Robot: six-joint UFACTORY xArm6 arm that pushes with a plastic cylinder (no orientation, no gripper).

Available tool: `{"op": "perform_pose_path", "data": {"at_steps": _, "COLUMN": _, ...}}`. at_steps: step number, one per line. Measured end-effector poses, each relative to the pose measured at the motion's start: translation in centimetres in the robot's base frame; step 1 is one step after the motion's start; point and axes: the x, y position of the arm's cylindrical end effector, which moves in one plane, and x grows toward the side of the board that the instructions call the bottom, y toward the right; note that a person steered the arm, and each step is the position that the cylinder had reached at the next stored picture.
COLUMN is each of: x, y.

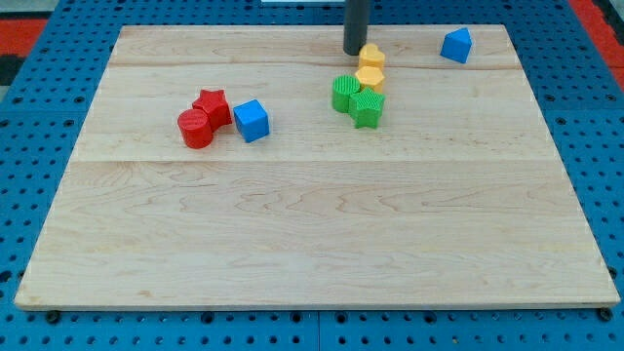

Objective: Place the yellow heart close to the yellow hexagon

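Observation:
Two yellow blocks sit near the view's top, right of centre. The upper one (371,55) looks like the yellow heart and the lower one (370,79) like the yellow hexagon, though the shapes are hard to tell apart. They touch or nearly touch. My tip (354,51) is at the upper yellow block's left side, touching or almost touching it. The dark rod rises out of the view's top.
A green block (344,94) and a green star (368,108) sit just below the yellow blocks. A blue block (456,45) lies at the top right. A red cylinder (195,128), a red star (212,105) and a blue cube (251,120) cluster at the left.

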Motion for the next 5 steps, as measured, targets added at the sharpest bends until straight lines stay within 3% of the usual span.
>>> {"op": "perform_pose_path", "data": {"at_steps": 3, "x": 3.9, "y": 5.1}}
{"op": "perform_pose_path", "data": {"at_steps": 5, "x": 3.5, "y": 8.2}}
